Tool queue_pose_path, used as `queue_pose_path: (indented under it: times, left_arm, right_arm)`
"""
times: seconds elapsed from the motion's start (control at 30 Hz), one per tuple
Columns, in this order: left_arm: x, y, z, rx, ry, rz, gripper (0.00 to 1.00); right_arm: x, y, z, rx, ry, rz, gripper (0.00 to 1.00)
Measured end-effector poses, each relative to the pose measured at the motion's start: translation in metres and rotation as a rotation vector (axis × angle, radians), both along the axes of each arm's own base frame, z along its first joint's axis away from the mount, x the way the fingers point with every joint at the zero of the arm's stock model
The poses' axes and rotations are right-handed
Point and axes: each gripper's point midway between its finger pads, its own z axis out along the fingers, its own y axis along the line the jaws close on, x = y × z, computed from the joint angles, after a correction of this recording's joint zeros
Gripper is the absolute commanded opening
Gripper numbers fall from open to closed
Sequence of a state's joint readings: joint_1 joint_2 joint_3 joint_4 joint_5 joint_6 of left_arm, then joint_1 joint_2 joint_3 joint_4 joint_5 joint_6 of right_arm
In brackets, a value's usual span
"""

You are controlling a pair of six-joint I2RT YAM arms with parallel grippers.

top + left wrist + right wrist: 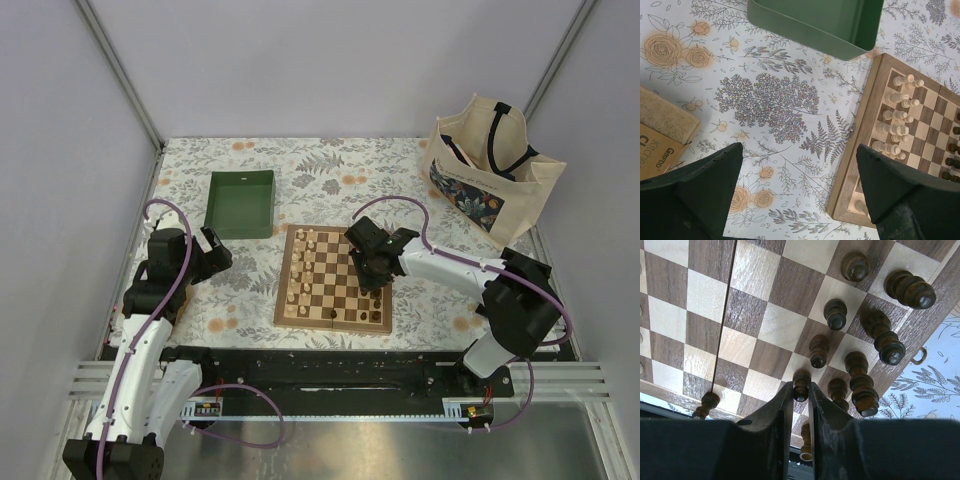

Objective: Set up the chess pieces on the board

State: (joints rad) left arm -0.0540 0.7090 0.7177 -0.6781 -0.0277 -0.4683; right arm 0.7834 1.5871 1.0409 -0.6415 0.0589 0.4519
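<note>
Dark pawn (801, 391) clenched in right gripper (800, 386) is being placed on the board (705, 295); release judged next; left gripper (799, 150) left open.

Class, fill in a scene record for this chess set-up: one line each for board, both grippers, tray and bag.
board: pale pieces on the left arm's side, dark pieces on the right's
left gripper: open, over the cloth beside the board
right gripper: shut, tips at a dark pawn; grip unclear
tray: green, beyond the board's left corner
bag: far right corner
</note>
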Motion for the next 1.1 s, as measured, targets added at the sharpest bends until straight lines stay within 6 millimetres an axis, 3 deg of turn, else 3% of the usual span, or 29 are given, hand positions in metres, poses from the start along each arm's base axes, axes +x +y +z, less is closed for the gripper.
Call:
queue_pose_path:
  times: [0.73, 1.1]
  left_arm:
    - [0.000, 0.000, 0.000, 0.000, 0.000, 0.000, 0.99]
    - [-0.001, -0.003, 0.000, -0.020, 0.003, 0.002, 0.99]
  right_arm:
    - [0.000, 0.002, 0.002, 0.005, 0.004, 0.005, 0.33]
    - [0.001, 0.012, 0.021, 0.065, -0.012, 0.024, 0.42]
